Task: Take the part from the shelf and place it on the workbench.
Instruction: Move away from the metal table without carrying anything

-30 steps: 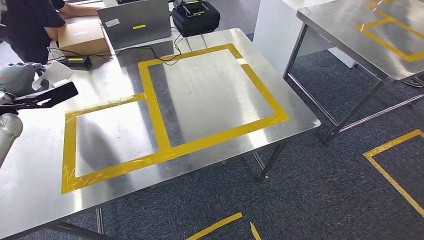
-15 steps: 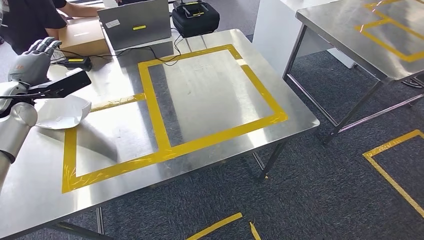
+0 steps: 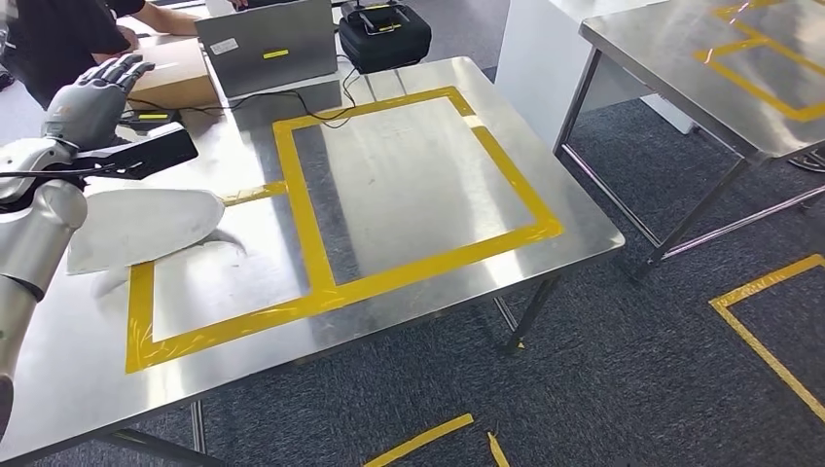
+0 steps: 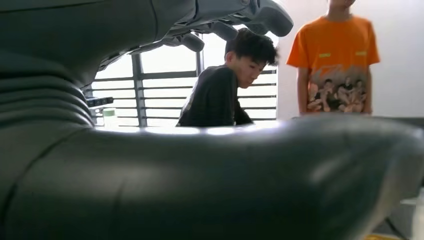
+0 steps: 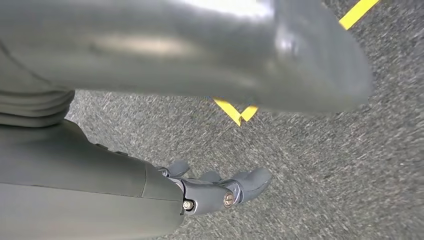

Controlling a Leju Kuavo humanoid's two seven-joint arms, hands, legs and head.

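The part [image 3: 146,229] is a white, thin curved shell. It lies low over the left end of the steel workbench [image 3: 409,185], across the edge of the smaller yellow-taped rectangle, with only a small shadow beside it. My left hand [image 3: 92,102] hovers just behind and above it, fingers spread and pointing away, and my forearm covers the part's left end. In the left wrist view the thumb [image 4: 200,165] and the fingers [image 4: 240,20] stand apart with nothing between them. My right hand [image 5: 215,190] hangs over the grey carpet and holds nothing.
A person in black [image 3: 58,39] leans at the bench's far left, by a cardboard box [image 3: 170,78], a grey case [image 3: 268,44], a black case [image 3: 381,34] and cables. A second steel table [image 3: 720,68] stands at the right. A person in orange [image 4: 332,65] stands behind.
My left arm swung right over the bench and its fingers spread out. The white part came down from beside the hand to just over the tabletop, and its shadow shrank.
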